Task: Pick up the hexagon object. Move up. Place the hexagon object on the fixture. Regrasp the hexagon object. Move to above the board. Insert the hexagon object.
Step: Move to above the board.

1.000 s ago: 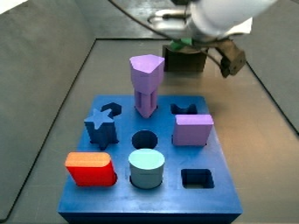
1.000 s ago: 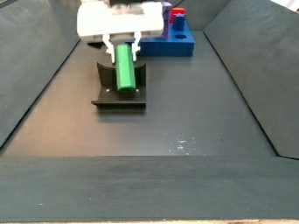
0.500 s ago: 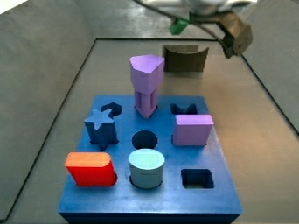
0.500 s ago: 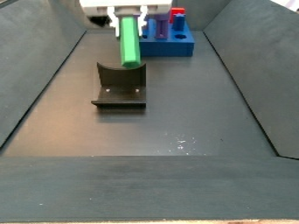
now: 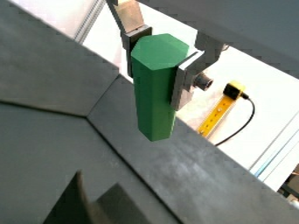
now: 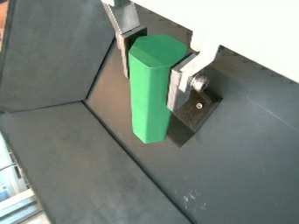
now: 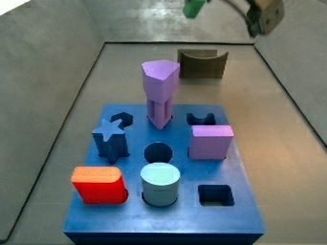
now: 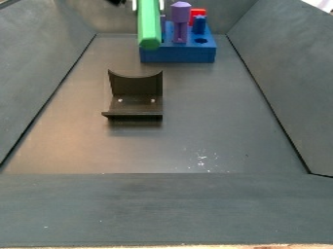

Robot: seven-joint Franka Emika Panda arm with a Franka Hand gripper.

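Your gripper (image 5: 162, 54) is high above the fixture (image 8: 134, 95), and its fingers (image 6: 121, 19) are pinching the upper end of the hexagon object (image 5: 155, 86), which slants down from them in both wrist views and shows as a green bar near the top of a side view (image 8: 148, 26). The fixture's notch sits empty below, so judge this as the carry toward the board (image 7: 163, 172) after the regrasp. Bring the bar upright as you travel; any swing at its free lower end will make lining up harder. The gripper itself is almost out of frame in both side views, so rely on the wrist views to confirm the bar has not slipped between the pads. Pass well clear of the purple pillar (image 7: 159, 92), which stands tallest on the board. Which hole takes the hexagon can be told from here: the six-sided one beside the star; the round hole (image 7: 157, 152) and the square hole (image 7: 215, 194) are open, but neither looks six-sided. Settle over the matching opening, turn the flats to suit, then descend slowly.
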